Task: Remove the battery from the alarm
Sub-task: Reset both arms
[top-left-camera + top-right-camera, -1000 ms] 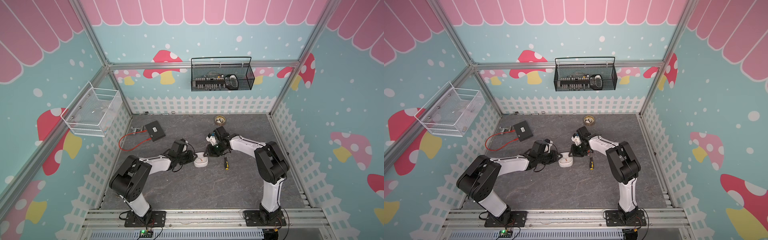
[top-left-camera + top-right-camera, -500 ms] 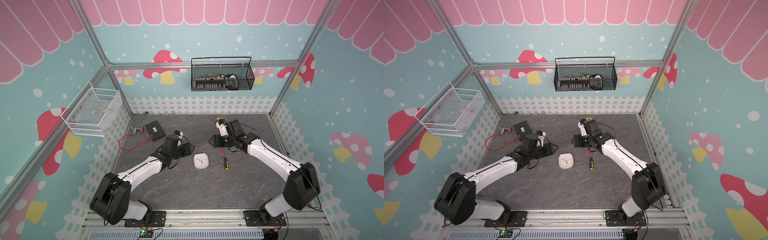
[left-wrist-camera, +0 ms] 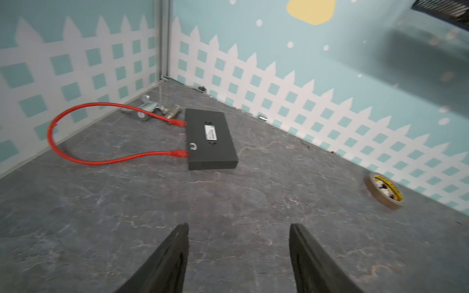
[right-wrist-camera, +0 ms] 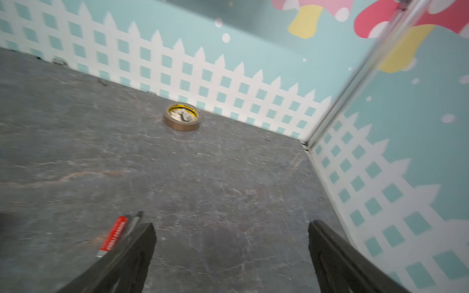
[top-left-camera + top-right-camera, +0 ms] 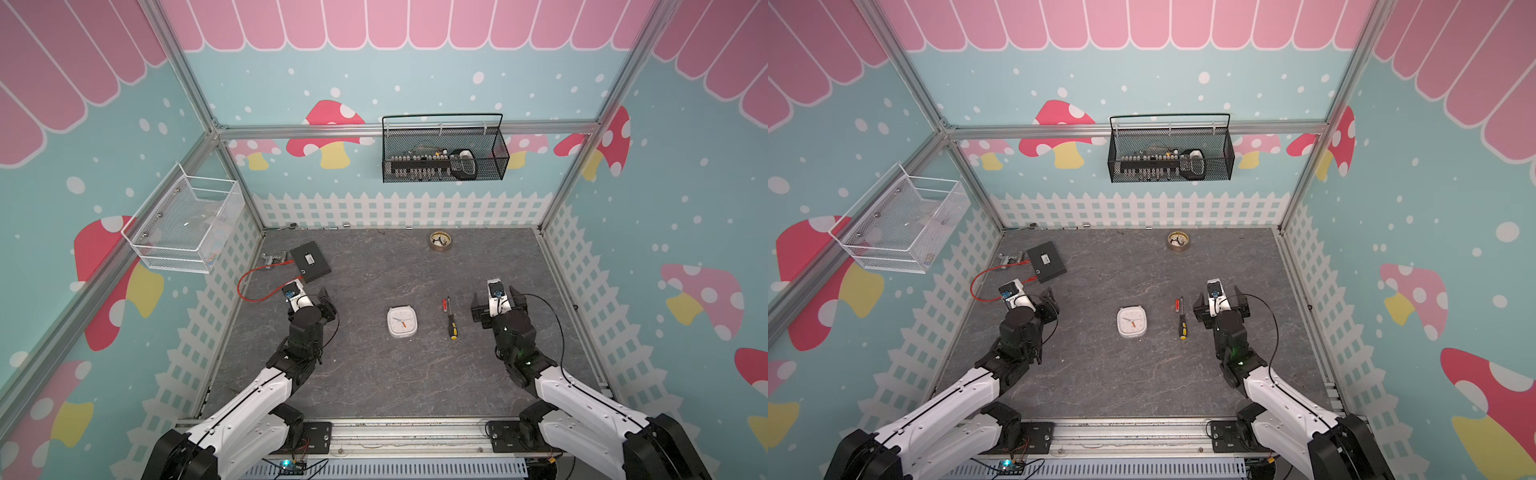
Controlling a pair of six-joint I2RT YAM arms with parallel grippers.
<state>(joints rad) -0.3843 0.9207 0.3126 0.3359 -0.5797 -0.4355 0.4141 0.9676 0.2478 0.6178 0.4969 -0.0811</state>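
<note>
1. Top views against a second ago: big difference. Back then, huddled right over the alarm (image 5: 402, 322) with both arms. Now pulled back and parked wide.
2. Left hand (image 3: 239, 225): out toward the left edge, fingers apart, nothing between them but bare counter (image 3: 228, 197). Widened over that last second.
3. Right hand (image 4: 231, 225): over toward the right edge, spread really wide, also holding nothing. Same story, opened up while backing away.
4. Alarm: flat on the counter, roughly mid-width and a bit toward the front edge. Face up, a white rounded square with thin red-orange pointers. Let go and sitting on its own now. No view of the back or its recess from here.
5. Battery (image 4: 114, 237): out on the counter, just right of the alarm, lying alongside the tip end of the screwdriver (image 5: 451, 326). Small red-orange cell with a silvery end and some printing down the side, too blurry to read. Touching the shaft or just beside it, can't tell.
6. Meaning for the task: looks done, honestly. Cell out, clock set down, both hands clear.
</note>
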